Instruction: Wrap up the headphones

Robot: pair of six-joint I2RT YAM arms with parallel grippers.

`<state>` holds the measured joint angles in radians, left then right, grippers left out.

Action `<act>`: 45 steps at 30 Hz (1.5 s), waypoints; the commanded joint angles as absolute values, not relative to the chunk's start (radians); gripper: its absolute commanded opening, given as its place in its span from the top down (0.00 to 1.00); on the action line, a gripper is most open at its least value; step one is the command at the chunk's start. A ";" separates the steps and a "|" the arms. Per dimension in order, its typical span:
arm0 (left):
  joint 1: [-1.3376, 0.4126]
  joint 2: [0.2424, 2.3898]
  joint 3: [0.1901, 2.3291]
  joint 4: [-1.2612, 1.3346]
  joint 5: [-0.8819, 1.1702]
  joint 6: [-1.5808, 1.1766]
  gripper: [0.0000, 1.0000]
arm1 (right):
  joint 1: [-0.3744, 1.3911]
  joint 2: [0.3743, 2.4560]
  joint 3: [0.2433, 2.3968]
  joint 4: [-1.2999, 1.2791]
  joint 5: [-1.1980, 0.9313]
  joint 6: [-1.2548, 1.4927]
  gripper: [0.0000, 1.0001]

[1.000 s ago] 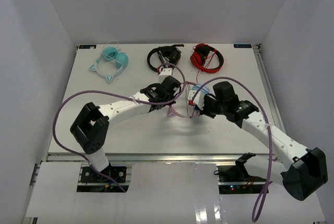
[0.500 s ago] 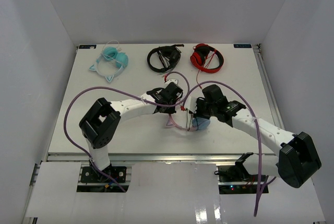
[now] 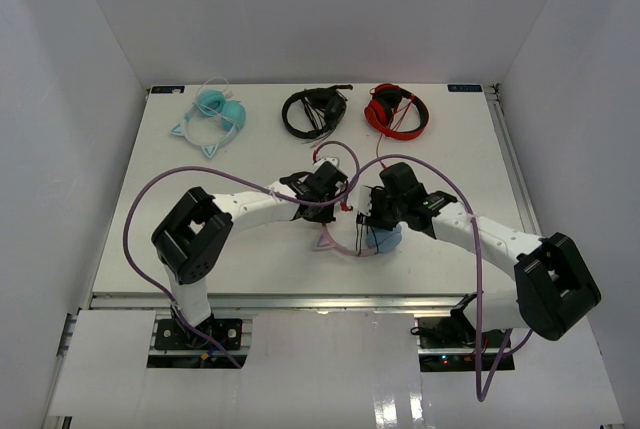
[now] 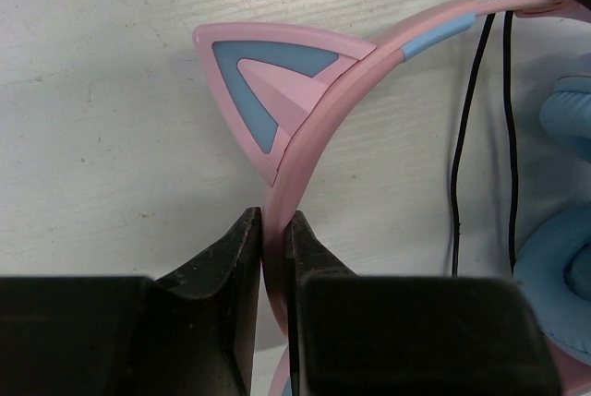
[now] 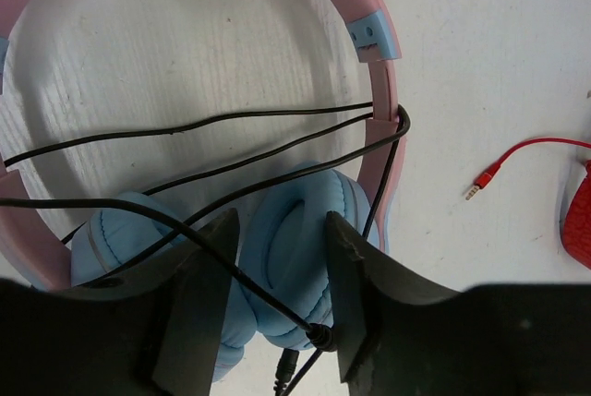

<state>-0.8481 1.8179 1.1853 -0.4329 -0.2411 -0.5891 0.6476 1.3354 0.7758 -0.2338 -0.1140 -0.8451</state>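
Pink plastic is being gripped by the left pincer [image 4: 274, 230]: its jaws are being pressed shut on the headband [image 4: 369, 54] just below the cat ear [image 4: 268, 82]. The headphones [image 3: 380, 237] are thus being steadied flat on the counter [image 3: 460, 149], near its middle, between the two arms. The right pincer [image 5: 282, 222] is being held spread above the blue ear cups [image 5: 295, 258], with nothing clamped. The black cable [image 5: 231, 124] is being seen strung across the band's opening in several strands, one passing between those fingers. The winding step is judged to be under way. For the next turn, the loose cable end is needing to be pinched and carried round the band, with the left grip being released.
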 commanded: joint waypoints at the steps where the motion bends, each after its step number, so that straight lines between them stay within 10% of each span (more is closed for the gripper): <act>1: -0.857 1.779 1.175 -0.410 -0.225 -0.606 0.99 | 0.615 1.329 0.819 -0.178 -0.096 -0.798 0.48; 13: -0.846 1.766 1.150 -0.408 -0.225 -0.628 0.79 | 0.535 1.279 0.876 -0.230 -0.218 -0.737 0.29; 38: -0.831 1.572 1.152 -0.394 -0.111 -0.517 0.02 | 0.237 1.192 0.994 -0.442 -0.592 -0.617 0.20; 45: -0.830 1.366 1.058 -0.349 -0.049 -0.417 0.02 | 0.073 1.071 0.907 -0.473 -0.634 -0.580 0.06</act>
